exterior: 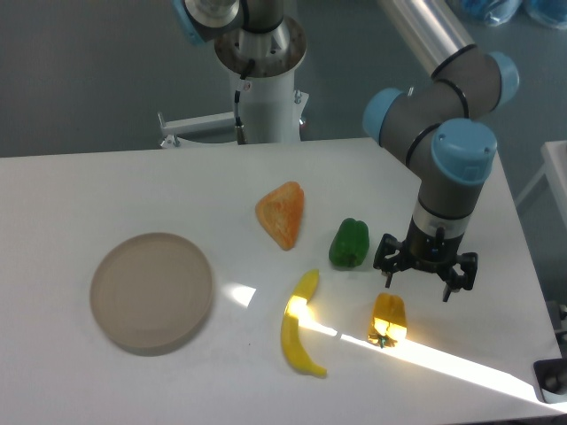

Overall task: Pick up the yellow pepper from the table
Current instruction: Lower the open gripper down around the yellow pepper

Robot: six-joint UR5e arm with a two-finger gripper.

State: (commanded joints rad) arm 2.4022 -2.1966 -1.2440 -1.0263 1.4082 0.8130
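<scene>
Leftmost on the table (106, 186) sits a round tan plate (152, 292), at about nine o'clock from the middle of the spread, and it holds nothing. Moving right, an orange wedge (282, 213) lies near twelve o'clock of the group, with a long banana (299, 326) below it at six o'clock, its upper end caught in a bright strip of sunlight. Next comes a green pepper (350, 243), just beside the arm's working area. The yellow pepper (388, 320) lies on its side in the same sunlit strip, at about five o'clock from the green one, free of its neighbours.

Farthest right, the gripper (423, 282) hangs tilted a little off straight down, fingers spread apart and holding nothing, a little toward one o'clock of the yellow pepper. That stance probably suits a top-down grab, with the fingers wide enough to straddle the fruit once centred and lowered.
</scene>
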